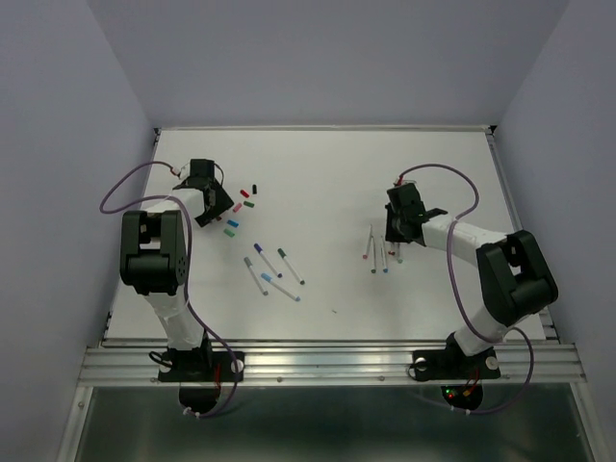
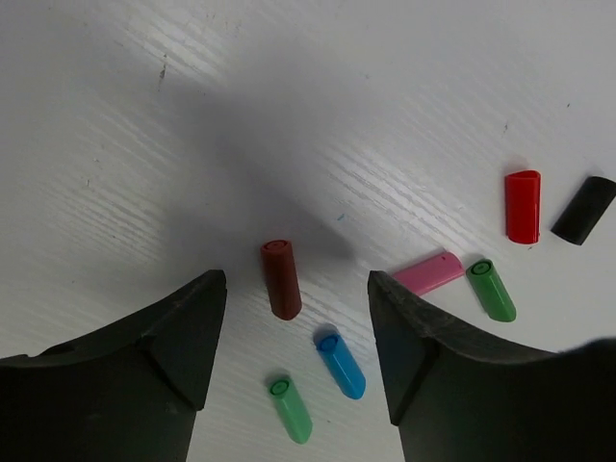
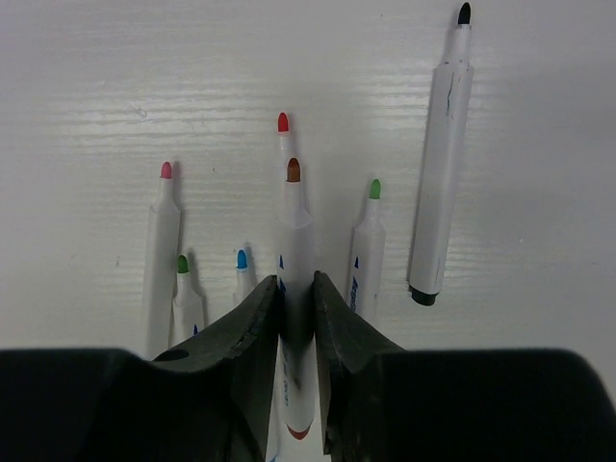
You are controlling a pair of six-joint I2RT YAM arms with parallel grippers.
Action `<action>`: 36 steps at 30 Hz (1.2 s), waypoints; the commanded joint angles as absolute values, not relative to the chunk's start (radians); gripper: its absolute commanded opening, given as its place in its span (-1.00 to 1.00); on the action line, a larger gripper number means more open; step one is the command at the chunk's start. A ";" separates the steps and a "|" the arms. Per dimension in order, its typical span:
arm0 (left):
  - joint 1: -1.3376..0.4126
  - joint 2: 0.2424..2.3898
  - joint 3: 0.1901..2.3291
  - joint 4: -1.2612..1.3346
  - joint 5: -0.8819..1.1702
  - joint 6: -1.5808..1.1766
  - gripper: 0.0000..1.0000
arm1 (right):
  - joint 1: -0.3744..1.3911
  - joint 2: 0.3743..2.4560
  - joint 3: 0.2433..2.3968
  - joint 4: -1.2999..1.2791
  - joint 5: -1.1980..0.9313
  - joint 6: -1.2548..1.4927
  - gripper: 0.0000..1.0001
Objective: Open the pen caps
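Note:
Loose pen caps lie under my left gripper point(image 2: 295, 281), which stands open. A dark red cap point(image 2: 281, 279) sits between its fingers, touching neither. A blue cap point(image 2: 342, 366), two green caps point(image 2: 291, 409), a pink cap point(image 2: 428, 273), a red cap point(image 2: 523, 206) and a black cap point(image 2: 583, 210) lie around it. My right gripper point(image 3: 295, 281) is shut on the white barrel of a brown-tipped pen point(image 3: 294, 207), held over a row of uncapped pens point(image 3: 162, 241). A black-tipped pen point(image 3: 441, 164) lies to their right.
In the top view, several capped pens point(image 1: 274, 269) lie scattered mid-table between the arms. The cap pile point(image 1: 241, 207) is beside the left gripper point(image 1: 214, 204). The uncapped pens point(image 1: 377, 252) lie below the right gripper point(image 1: 395, 231).

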State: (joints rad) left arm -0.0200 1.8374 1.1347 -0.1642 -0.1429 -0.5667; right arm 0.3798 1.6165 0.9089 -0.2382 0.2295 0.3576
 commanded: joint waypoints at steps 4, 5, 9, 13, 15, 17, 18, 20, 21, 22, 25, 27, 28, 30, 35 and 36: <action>-0.020 1.761 1.144 -0.172 -0.129 -0.548 0.52 | 0.374 1.592 0.931 -0.236 0.250 0.356 -0.22; -0.020 1.747 1.144 -0.173 -0.123 -0.545 0.54 | 0.374 1.589 0.933 -0.239 0.250 0.357 -0.18; -0.020 1.642 1.128 -0.173 -0.098 -0.548 0.72 | 0.374 1.562 0.934 -0.255 0.249 0.359 0.06; -0.021 1.537 1.098 -0.178 -0.069 -0.552 0.97 | 0.374 1.502 0.939 -0.282 0.161 0.324 0.57; -0.025 1.462 1.082 -0.176 -0.048 -0.557 0.98 | 0.383 1.462 0.934 -0.281 0.112 0.308 0.85; -0.034 1.410 1.043 -0.173 -0.040 -0.574 0.98 | 0.431 1.405 0.931 -0.284 0.083 0.293 1.00; -0.041 1.357 1.025 -0.170 -0.057 -0.587 0.98 | 0.457 1.390 0.934 -0.284 0.075 0.287 1.00; -0.086 1.300 0.976 -0.170 -0.087 -0.629 0.98 | 0.558 1.370 0.946 -0.285 0.057 0.270 1.00; -0.103 1.251 0.960 -0.172 -0.107 -0.638 0.98 | 0.599 1.373 0.954 -0.284 0.057 0.261 1.00; -0.118 1.229 0.948 -0.173 -0.112 -0.646 0.98 | 0.639 1.381 0.963 -0.284 0.070 0.253 1.00; -0.164 1.166 0.910 -0.190 -0.115 -0.666 0.98 | 0.780 1.454 1.015 -0.285 0.083 0.232 1.00; -0.190 1.137 0.904 -0.210 -0.144 -0.678 0.98 | 0.854 1.536 1.060 -0.276 0.098 0.227 1.00; -0.195 1.131 0.896 -0.215 -0.155 -0.680 0.98 | 0.879 1.564 1.077 -0.270 0.113 0.226 1.00; -0.195 1.117 0.891 -0.218 -0.182 -0.675 0.97 | 0.926 1.653 1.136 -0.270 0.146 0.207 1.00; -0.195 1.117 0.890 -0.247 -0.193 -0.670 0.98 | 0.982 1.805 1.253 -0.284 0.172 0.192 1.00; -0.195 1.114 0.890 -0.250 -0.193 -0.667 0.98 | 0.991 1.825 1.267 -0.285 0.184 0.190 1.00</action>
